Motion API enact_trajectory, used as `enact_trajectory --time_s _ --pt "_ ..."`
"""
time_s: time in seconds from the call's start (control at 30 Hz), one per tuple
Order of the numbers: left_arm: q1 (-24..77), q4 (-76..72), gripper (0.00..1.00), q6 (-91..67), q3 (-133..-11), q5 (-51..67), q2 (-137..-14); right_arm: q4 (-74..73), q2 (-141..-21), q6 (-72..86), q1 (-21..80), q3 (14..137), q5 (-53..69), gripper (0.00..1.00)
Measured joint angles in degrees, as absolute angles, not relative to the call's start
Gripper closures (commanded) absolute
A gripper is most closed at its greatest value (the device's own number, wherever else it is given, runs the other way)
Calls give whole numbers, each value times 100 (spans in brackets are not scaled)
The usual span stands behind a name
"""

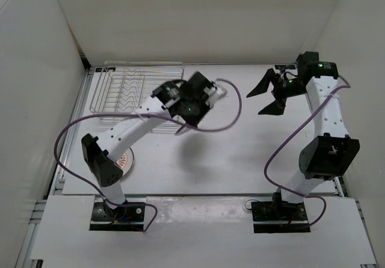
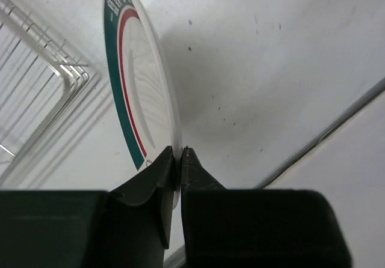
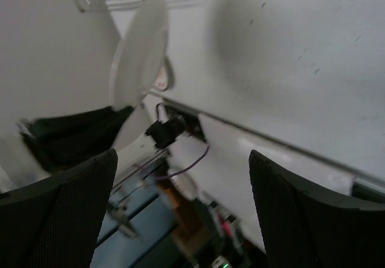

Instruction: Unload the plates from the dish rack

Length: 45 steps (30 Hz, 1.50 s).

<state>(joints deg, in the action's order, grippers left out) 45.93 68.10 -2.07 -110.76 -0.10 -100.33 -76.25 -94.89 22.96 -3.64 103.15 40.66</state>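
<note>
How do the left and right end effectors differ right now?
The left end effector is pinched shut on the rim of a plate ringed in teal and red, while the right end effector stands wide open and holds nothing. The left one is close beside the dish rack; the right one is well away from it, over the far right of the table. Both are black and two-pronged.

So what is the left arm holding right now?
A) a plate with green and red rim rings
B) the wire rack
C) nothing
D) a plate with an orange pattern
A: the left gripper pinches the edge of a white plate with a green ring and a red ring.
</note>
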Motion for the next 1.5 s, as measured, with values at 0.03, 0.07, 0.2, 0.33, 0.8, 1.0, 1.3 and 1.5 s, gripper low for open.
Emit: enact_trajectory --time_s 0.03,0.07,0.2,0.33,0.8,1.0,1.3,1.5 --pt "4880 6845 100 32 -10936 -285 -10005 -7618 -9483 2386 -364 10119 4289 9" --pt "5190 6875 100 248 -10785 -523 -9970 -7642 -9483 2482 -362 9926 4466 9" --pt "6331 6386 100 1328 -9513 -1815 -9618 -7662 -9483 2687 -346 9279 4954 9" --pt "7177 5625 100 2491 -8103 -2989 -9236 -7660 -9474 2700 -316 8877 5242 9" --pt "7581 2314 100 5507 -7561 -4567 -9253 -7664 -9441 2637 82 8401 5441 9" --pt "7688 1608 100 6110 -7609 -4641 -9321 -7649 -9564 2567 252 8726 5461 32" --pt "7795 1317 78 6064 -7651 -4794 -9404 -7629 -9719 2211 268 8890 5387 100" --pt "7791 410 0 6189 -6960 -5293 -9247 -7660 -9712 2265 281 8925 4971 100"
